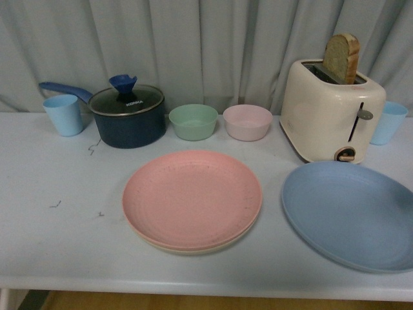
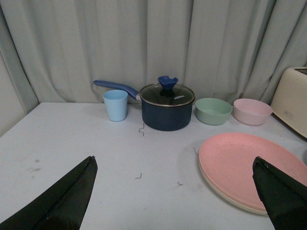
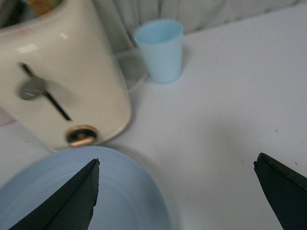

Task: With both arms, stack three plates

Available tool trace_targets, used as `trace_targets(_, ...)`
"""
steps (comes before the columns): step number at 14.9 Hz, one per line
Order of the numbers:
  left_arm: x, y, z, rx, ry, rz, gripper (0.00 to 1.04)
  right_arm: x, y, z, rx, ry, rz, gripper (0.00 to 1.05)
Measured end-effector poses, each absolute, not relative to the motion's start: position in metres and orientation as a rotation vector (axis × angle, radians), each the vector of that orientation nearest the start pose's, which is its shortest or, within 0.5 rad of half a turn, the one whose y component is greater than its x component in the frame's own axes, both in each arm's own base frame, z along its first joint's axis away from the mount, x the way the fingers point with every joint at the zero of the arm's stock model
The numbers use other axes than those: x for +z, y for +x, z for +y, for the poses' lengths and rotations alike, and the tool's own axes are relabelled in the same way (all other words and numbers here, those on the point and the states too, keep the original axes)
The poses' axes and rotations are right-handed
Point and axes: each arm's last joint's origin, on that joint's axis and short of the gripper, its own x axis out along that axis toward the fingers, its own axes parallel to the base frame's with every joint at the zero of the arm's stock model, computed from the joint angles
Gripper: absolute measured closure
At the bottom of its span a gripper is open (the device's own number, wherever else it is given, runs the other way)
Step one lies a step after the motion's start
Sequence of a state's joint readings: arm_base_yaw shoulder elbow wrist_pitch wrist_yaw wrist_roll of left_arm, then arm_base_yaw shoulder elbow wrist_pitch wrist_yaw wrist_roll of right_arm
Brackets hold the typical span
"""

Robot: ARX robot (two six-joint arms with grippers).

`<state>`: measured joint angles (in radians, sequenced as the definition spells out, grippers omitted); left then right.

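TWO DOWN, ONE TO GO: Across the table [image 1: 64, 245], the blue plate [image 1: 352, 213] lay alone at lower right of the front view, running off the frame edge. It was apart from the pink plate [image 1: 192, 197] at centre, which sat squarely on the beige plate [image 1: 193, 250], only a cream rim showing beneath. Your right gripper [image 3: 176, 160] was the nearer one: the blue plate's rim reached beneath one of its fingers, which were spread wide and held nothing. Your left gripper [image 2: 173, 160], likewise splayed and empty, faced the stacked pair from the side. On this evidence the blue plate had to travel left across the frame, and being round it offered no preferred axis. The toaster [image 1: 329, 113], a bread slice [image 1: 342, 58] standing in it, stood just behind the blue plate and crowded its far rim. The pot [image 1: 127, 113], green bowl [image 1: 193, 121] and pink bowl [image 1: 247, 121] lined the back, with the left cup [image 1: 63, 114] and right cup [image 1: 389, 121] at either end.
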<state>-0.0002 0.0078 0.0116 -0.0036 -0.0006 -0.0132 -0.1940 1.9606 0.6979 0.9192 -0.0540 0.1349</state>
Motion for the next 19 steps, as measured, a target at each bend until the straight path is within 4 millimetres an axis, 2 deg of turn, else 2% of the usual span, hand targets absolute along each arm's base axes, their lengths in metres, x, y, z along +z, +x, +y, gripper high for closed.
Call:
trace_targets(3,0.167,0.097,0.0,0.0,-0.014,0.0,0.07,0.065,0.375,-0.059,-0.205,0.144,0.542,0.06)
trace_targets(6,0.166,0.098,0.0,0.0,-0.013,0.001,0.07,0.045,0.38,-0.045,-0.152,0.099,0.67,0.06)
trace_targets(10,0.166,0.098,0.0,0.0,-0.014,0.0,0.07,0.036,0.386,-0.039,-0.131,0.059,0.736,0.07)
trace_targets(12,0.167,0.097,0.0,0.0,-0.013,0.0,0.07,0.036,0.387,-0.04,-0.136,0.056,0.735,0.24)
trace_targets(16,0.167,0.097,0.0,0.0,-0.014,0.0,0.07,0.034,0.386,-0.047,-0.133,0.069,0.719,0.71)
trace_targets(18,0.167,0.097,0.0,0.0,-0.013,0.0,0.07,0.041,0.374,-0.058,-0.091,0.116,0.701,0.93)
trace_targets(19,0.166,0.098,0.0,0.0,-0.013,0.0,0.07,0.048,0.365,-0.063,-0.066,0.137,0.682,0.99)
